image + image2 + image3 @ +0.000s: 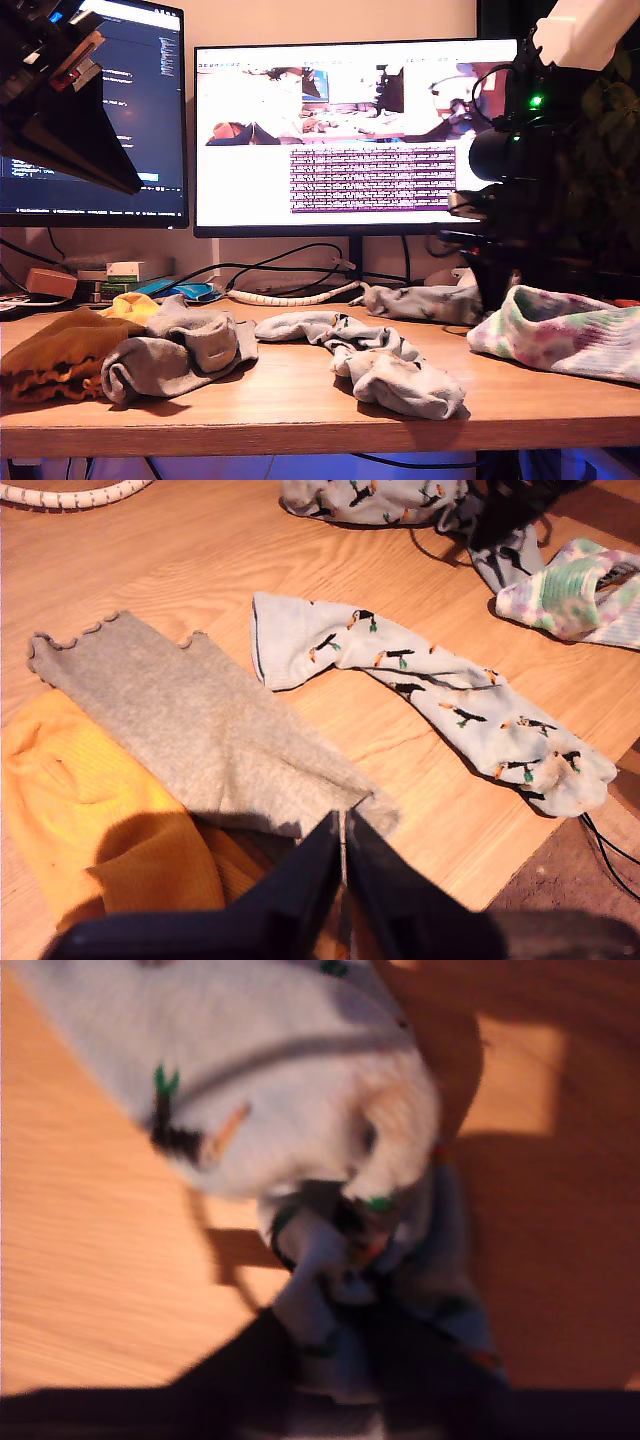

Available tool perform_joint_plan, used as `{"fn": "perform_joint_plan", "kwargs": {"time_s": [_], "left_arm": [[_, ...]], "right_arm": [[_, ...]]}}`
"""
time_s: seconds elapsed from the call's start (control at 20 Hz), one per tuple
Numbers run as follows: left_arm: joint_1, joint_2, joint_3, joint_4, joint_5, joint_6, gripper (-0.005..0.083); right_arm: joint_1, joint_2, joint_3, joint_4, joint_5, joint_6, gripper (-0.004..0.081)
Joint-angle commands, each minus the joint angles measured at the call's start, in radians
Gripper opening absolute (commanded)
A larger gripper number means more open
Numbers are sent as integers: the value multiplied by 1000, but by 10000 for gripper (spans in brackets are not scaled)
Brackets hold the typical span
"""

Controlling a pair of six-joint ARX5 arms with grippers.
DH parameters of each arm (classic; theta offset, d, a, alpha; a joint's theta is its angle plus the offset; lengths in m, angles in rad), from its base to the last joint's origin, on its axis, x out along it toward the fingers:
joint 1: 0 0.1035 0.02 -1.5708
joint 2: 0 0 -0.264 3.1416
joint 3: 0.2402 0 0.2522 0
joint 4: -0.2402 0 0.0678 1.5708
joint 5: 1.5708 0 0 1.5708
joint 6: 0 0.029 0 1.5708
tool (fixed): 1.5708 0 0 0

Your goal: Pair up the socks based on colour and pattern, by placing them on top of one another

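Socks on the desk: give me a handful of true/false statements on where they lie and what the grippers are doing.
1. The plain grey sock lies partly over the mustard-yellow sock. True.
2. My second gripper is shut on a toucan-print sock. True; the second wrist view shows fabric bunched between its fingers.
3. My first gripper holds the tie-dye sock. False; its fingers are shut, hold nothing and hang above the grey sock's toe.
4. The two toucan-print socks are stacked. False; the other toucan-print sock lies apart, mid-desk.
5. The tie-dye sock lies at the exterior view's left. False; it lies at the right.
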Motion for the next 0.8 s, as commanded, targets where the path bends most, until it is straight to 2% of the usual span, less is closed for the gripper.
{"fn": "perform_joint_plan", "kwargs": {"time_s": [0.0,0.2,0.45,0.6,0.75], "left_arm": [[-2,-8,-9,6,4,8,-22],[-2,-8,-9,5,5,8,-22],[-2,-8,-9,-6,5,9,-22],[-2,-8,-9,-14,5,9,-22],[-2,-8,-9,-16,5,11,-22]], "right_arm": [[50,17,27,-2,-29,15,-13],[122,17,154,-107,-103,23,-13],[180,17,330,-315,-104,16,-13],[198,-1,351,-423,-104,5,-13],[235,-35,351,-464,-103,-5,-13]]}}
